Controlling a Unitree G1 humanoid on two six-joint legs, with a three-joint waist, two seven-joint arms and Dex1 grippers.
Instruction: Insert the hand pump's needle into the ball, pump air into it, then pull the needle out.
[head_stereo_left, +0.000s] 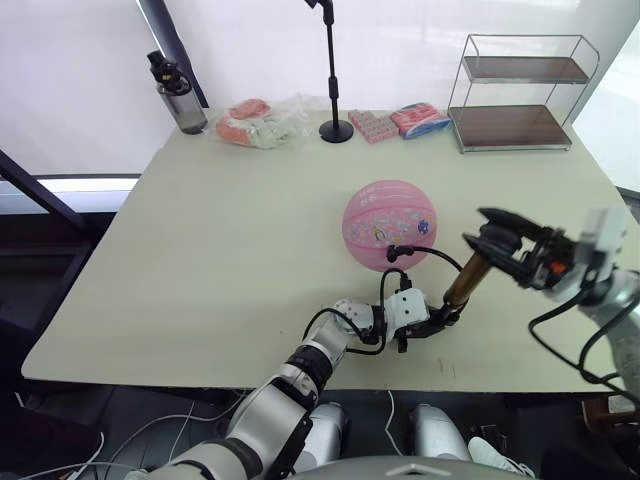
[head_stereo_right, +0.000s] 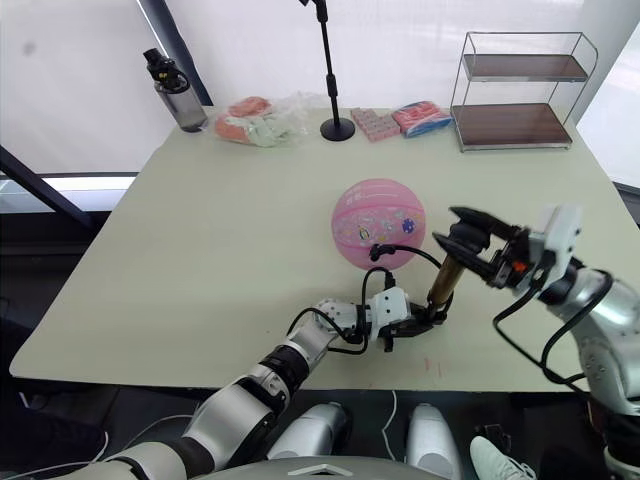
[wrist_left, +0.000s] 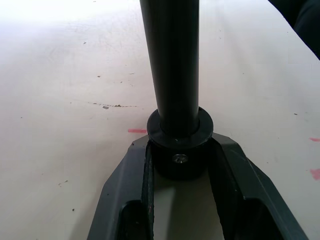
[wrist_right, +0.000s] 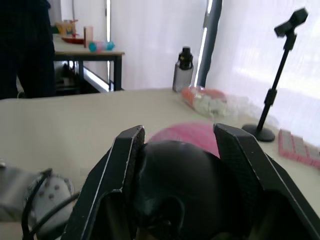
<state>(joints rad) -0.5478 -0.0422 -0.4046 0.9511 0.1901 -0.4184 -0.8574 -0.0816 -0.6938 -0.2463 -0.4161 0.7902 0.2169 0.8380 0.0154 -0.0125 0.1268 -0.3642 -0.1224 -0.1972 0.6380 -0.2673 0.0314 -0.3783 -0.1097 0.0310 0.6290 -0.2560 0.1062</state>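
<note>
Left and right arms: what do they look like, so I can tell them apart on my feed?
Left arm: silver-grey shell, black ribbed joint, white wrist block, looped black cables. Right arm: silver-grey shell, white wrist module, black cable, small red spot near the black jaws.

We see a pale table (head_stereo_left: 200, 280), and we place the other things from the black stand (head_stereo_left: 333, 75) at its far edge. Left of the stand lies a clear bag (head_stereo_left: 262, 124) with pink and pale contents, and further left a dark bottle (head_stereo_left: 177, 95). Right of the stand are two pink packets (head_stereo_left: 402, 122), then a wire shelf (head_stereo_left: 520, 92) with two wooden levels.
</note>
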